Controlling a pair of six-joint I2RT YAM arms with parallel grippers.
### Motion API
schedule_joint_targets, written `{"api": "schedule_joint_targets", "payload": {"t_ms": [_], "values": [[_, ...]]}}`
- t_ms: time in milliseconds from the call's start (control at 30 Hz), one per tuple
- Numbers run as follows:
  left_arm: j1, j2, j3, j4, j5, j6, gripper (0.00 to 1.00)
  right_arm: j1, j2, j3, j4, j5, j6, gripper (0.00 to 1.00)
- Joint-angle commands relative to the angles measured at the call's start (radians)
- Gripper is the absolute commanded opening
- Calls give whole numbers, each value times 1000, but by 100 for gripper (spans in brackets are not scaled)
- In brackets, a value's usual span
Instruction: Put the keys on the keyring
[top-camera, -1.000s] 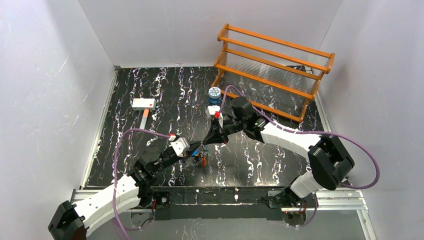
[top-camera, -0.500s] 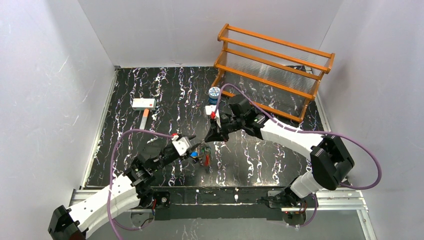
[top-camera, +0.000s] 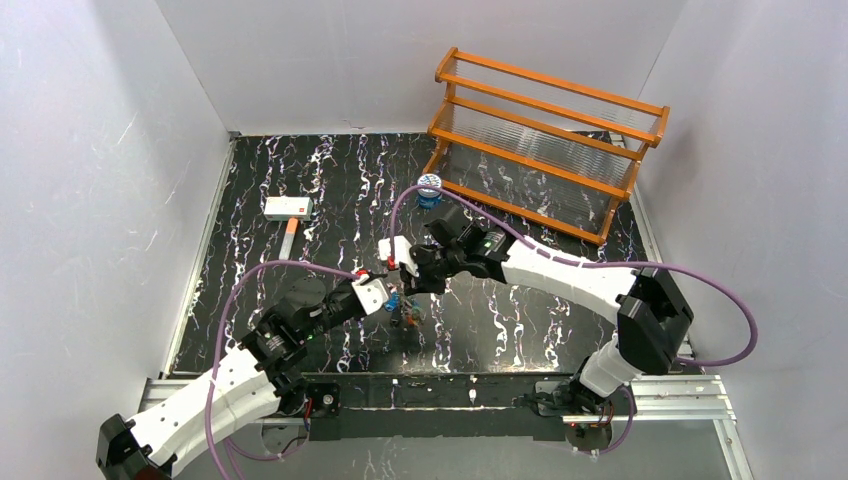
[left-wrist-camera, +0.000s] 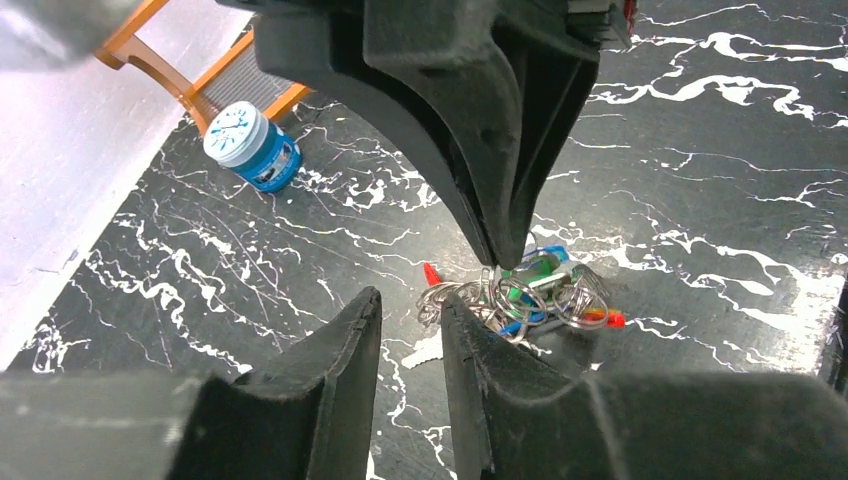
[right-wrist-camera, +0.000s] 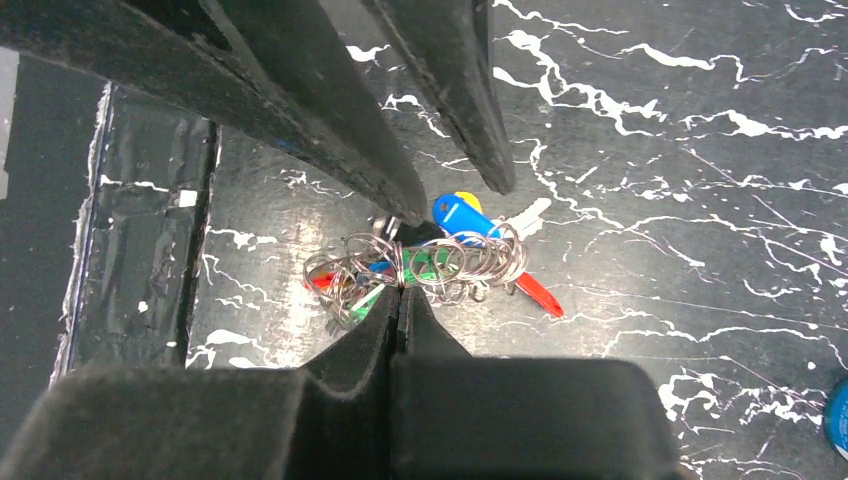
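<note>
So, the right gripper (right-wrist-camera: 400, 298) has its jaws pinched on the keyring (right-wrist-camera: 490, 262) mid-frame, keys (right-wrist-camera: 463, 214) bunched against it; the left gripper (left-wrist-camera: 411, 330) sits with jaws slightly spread, near the centre, just above the keys.

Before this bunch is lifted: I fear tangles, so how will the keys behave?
Probably floppy: the keys sit loose on thin wire loops of the keyring, so they should dangle and swing. Likely light, being small and thin. The wire may pivot in the right tool, which pinches it at one spot.
</note>
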Motion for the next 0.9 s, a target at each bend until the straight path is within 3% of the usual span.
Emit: {"api": "schedule_joint_targets", "payload": {"t_ms": [0,367,700,867], "values": [[-3,6,25,-3,40,3,28,8,0,34,-10,10,-23,1],[-4,1,-23,15,159,-51,26,8,38,-38,161,-183,103,1],[-3,-2,25,-168,186,19,23,6,78,-26,186,-233,128,1],[-3,33,61,-244,202,46,27,7,76,-24,181,-240,113,1]]}}
